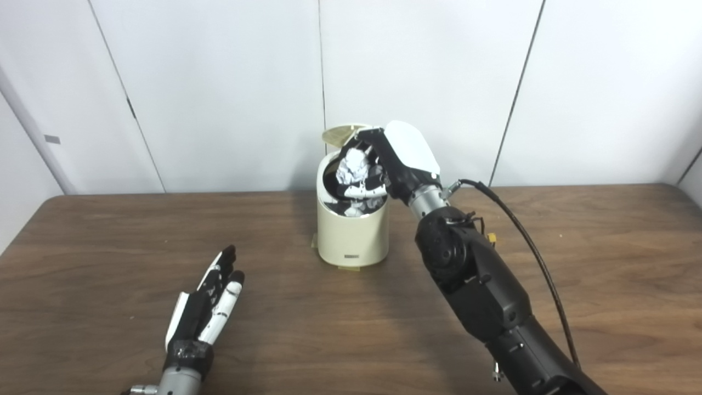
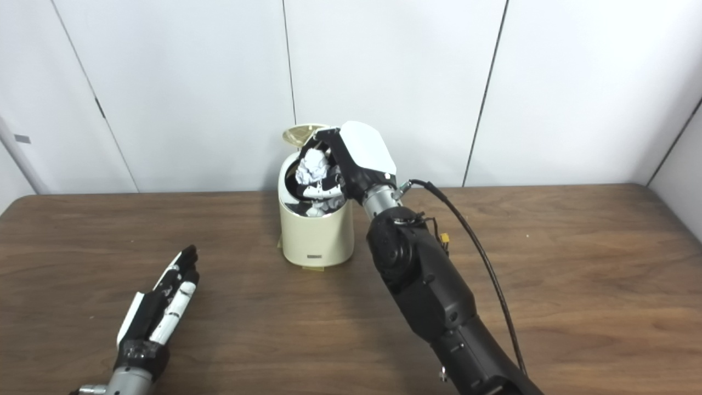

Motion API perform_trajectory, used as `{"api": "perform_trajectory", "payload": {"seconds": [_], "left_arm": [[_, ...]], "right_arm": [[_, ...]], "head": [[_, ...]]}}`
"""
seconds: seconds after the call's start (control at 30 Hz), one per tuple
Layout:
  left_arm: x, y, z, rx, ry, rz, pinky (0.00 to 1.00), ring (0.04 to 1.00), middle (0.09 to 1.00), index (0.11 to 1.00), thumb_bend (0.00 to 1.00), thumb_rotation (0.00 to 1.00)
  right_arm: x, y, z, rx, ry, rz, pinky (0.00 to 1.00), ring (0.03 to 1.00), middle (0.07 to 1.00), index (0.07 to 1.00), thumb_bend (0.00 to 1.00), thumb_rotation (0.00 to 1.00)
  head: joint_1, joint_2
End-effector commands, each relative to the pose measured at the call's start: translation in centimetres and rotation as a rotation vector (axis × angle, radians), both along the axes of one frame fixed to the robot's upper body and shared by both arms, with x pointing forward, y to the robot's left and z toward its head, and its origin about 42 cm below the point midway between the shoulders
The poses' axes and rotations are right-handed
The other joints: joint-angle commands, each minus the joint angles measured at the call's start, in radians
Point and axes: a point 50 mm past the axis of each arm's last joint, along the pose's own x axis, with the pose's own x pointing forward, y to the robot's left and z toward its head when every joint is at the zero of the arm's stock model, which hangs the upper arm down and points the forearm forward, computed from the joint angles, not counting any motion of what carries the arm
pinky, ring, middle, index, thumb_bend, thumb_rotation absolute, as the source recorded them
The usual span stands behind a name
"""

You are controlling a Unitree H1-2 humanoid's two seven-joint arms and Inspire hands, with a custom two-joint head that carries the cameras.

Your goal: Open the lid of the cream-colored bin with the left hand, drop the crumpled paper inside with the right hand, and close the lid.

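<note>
Paper, a crumpled white ball (image 1: 354, 164), sits in our right hand (image 1: 392, 159), whose fingers are curled around it directly over the mouth of the cream-colored cylindrical bin (image 1: 354, 233), which stands near the far edge of the brown wooden desk (image 1: 109, 247), about midway along it. The bin's round lid (image 1: 340, 133) is tipped up behind the opening. Our left hand (image 1: 211, 299) holds nothing, fingers stretched out, well apart toward the near left corner. We judge the ball light, soft and springy, so a loose grasp around its bulk suffices; the lid looks thin, best pressed at its front rim.
</note>
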Motion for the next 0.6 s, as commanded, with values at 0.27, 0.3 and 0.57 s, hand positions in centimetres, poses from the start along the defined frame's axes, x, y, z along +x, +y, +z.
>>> {"api": "perform_trajectory", "payload": {"seconds": [0.27, 0.3, 0.57], "left_arm": [[0.5, -0.5, 0.9, -0.005, -0.032, -0.006, 1.00, 1.000, 0.975, 1.000, 0.51, 0.66], [0.5, -0.5, 0.9, -0.008, -0.033, -0.007, 1.00, 1.000, 0.974, 1.000, 0.51, 0.66], [0.7, -1.0, 0.8, -0.012, -0.039, -0.010, 1.00, 0.998, 0.973, 1.000, 0.48, 0.65]], "right_arm": [[-0.3, 0.5, 2.0, -0.041, -0.027, 0.028, 0.38, 0.455, 0.508, 0.599, 0.54, 0.00], [-0.3, 0.5, 1.9, -0.047, -0.024, 0.029, 0.42, 0.522, 0.545, 0.642, 0.63, 0.02], [-0.4, 0.3, 1.4, -0.093, -0.004, 0.025, 0.64, 0.770, 0.820, 0.758, 0.95, 0.19]], "head": [[0.014, 0.002], [0.014, 0.002], [0.015, 0.004]]}}
